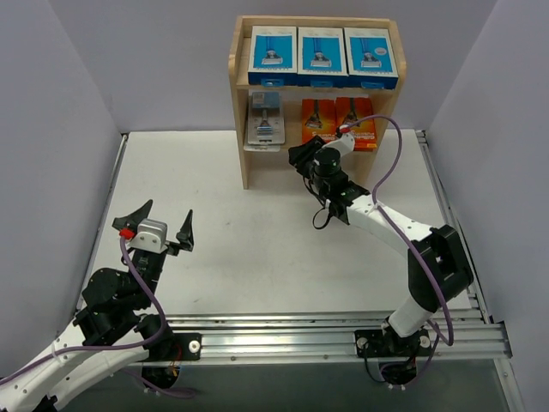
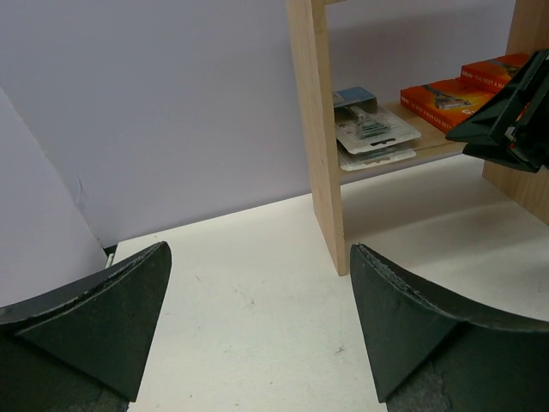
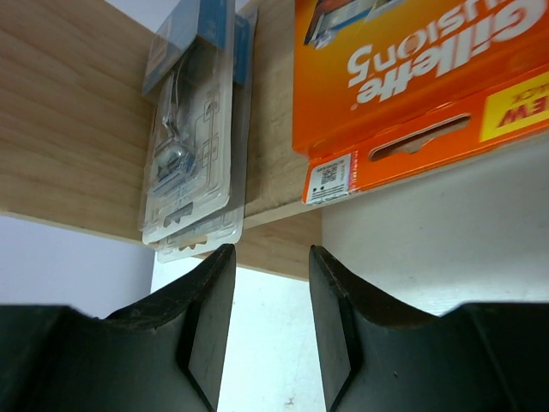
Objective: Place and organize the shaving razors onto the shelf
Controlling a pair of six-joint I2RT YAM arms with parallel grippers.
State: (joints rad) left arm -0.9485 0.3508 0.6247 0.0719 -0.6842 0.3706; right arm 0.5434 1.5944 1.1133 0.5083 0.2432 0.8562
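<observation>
The right gripper [image 3: 270,249] reaches far out to the shelf [image 1: 239,129], jaws a little apart, holding nothing. The left gripper [image 1: 169,210] sits back high, jaws wide, empty.

free: table [image 1: 249,249] before shelf [image 1: 313,21]; gap between blister cards [image 1: 265,129] and orange boxes [image 1: 322,116], perhaps narrow | obstacle: side panel [image 1: 246,163]

Table [image 1: 257,249] is viewed from high above the near edge, facing the far edge. Shelf [image 1: 241,129] is seen low and distant from the left wrist, close-up from the right wrist; middle tier [image 2: 403,159] is shared.
</observation>
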